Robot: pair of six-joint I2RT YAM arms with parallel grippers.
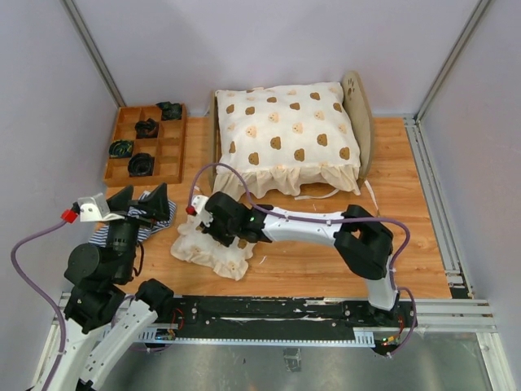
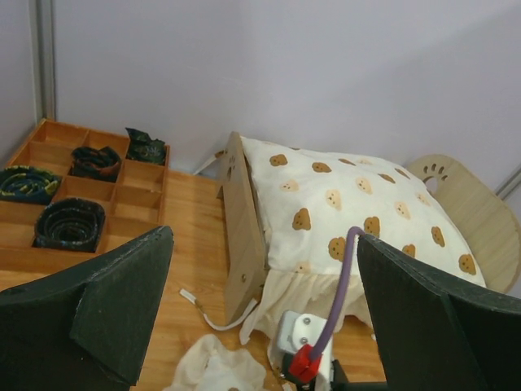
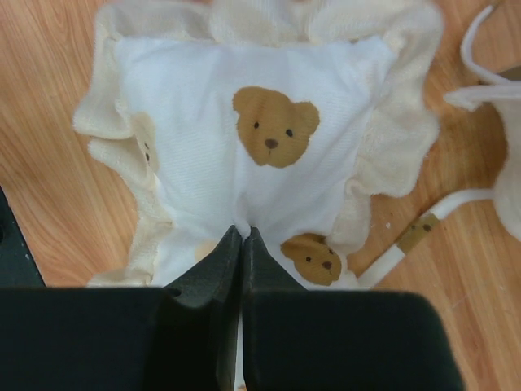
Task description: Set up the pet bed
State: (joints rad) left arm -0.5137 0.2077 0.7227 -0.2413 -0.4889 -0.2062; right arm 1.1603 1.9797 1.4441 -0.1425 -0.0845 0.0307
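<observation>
The plywood pet bed [image 1: 356, 106] stands at the back of the table, its paw-print headboard on the right; it also shows in the left wrist view [image 2: 241, 228]. A cream bear-print ruffled quilt [image 1: 285, 134] [image 2: 350, 204] lies on it. A blue-and-white striped cloth [image 1: 161, 226] lies crumpled on the table under my left gripper [image 1: 138, 199] [image 2: 264, 236], which is open and empty. My right gripper [image 1: 216, 224] [image 3: 244, 232] is shut on a small bear-print ruffled pillow [image 1: 207, 251] [image 3: 260, 155] in front of the bed.
A brown compartment tray [image 1: 122, 122] [image 2: 138, 195] with several dark rolled items sits at the back left. White ties [image 3: 456, 199] trail from the quilt onto the wood. Grey walls and metal rails [image 1: 431, 187] close in the table.
</observation>
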